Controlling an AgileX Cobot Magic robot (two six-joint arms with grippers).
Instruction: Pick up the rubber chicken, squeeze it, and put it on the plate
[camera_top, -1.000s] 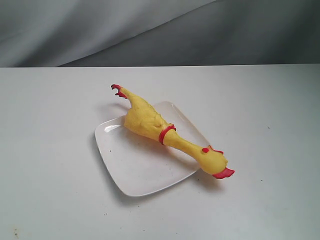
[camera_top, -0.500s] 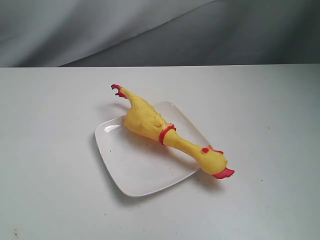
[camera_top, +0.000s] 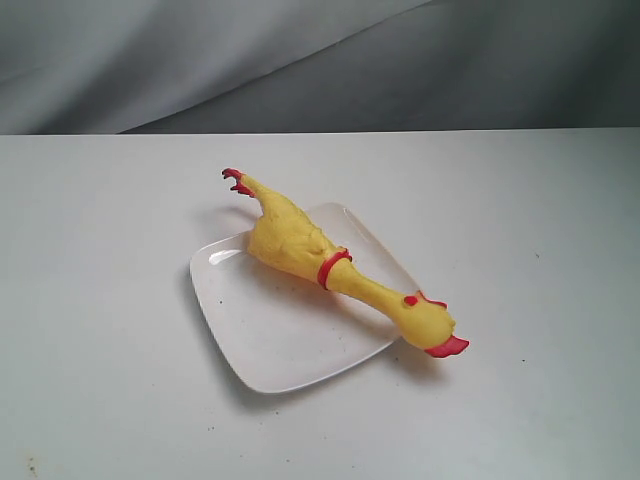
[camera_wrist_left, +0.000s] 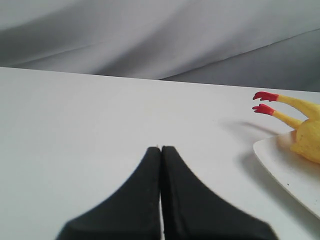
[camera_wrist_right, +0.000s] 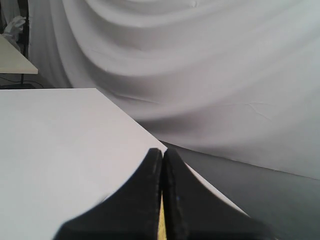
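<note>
While the exterior view shows the white table (camera_top: 100, 320), the whole plate (camera_top: 270, 345) and the rubber chicken (camera_top: 290, 238), only the wrist views show the left gripper (camera_wrist_left: 160, 149) and right gripper (camera_wrist_right: 162, 151), each pressed together and empty. The rubber chicken lies diagonally on the plate, feet past the far-left rim, head overhanging the near-right rim.

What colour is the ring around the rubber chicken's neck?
Red. The ring stands out against the yellow rubber chicken best in the exterior view.
</note>
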